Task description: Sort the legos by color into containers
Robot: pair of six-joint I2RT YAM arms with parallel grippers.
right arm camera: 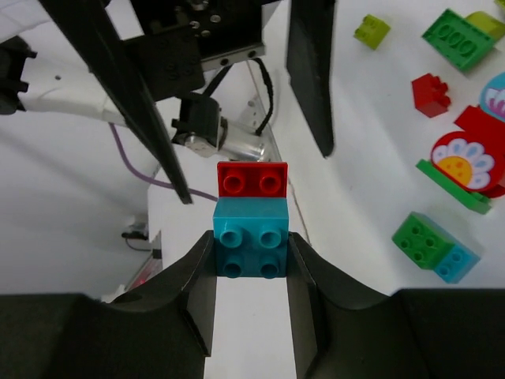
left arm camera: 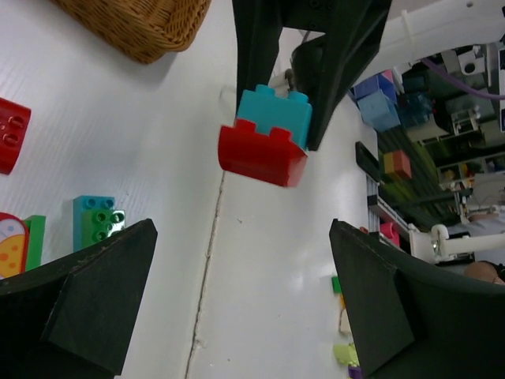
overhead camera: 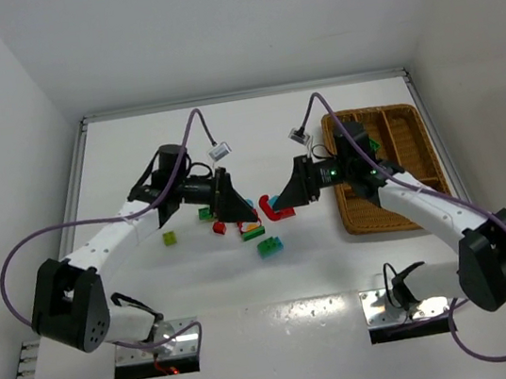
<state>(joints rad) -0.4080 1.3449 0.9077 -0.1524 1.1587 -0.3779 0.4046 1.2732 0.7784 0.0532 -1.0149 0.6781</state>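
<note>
My right gripper (right arm camera: 251, 260) is shut on a teal brick (right arm camera: 251, 241) that has a red curved brick (right arm camera: 252, 178) stuck to its far end. It holds the pair above the table, just left of the wicker tray (overhead camera: 387, 225). My left gripper (left arm camera: 243, 268) is open and faces that pair from a short distance. Both the teal brick (left arm camera: 276, 110) and the red brick (left arm camera: 264, 154) lie beyond its fingertips, with nothing between its fingers. In the top view the grippers meet near the table's middle, with the red brick (overhead camera: 280, 210) between them.
Loose bricks lie under and left of the grippers: a lime one (overhead camera: 170, 238), a dark green one (overhead camera: 205, 213), a small red one (overhead camera: 219, 227), a green-on-teal stack (overhead camera: 269, 245) and a printed flower stack (right arm camera: 465, 166). The tray stands at the right.
</note>
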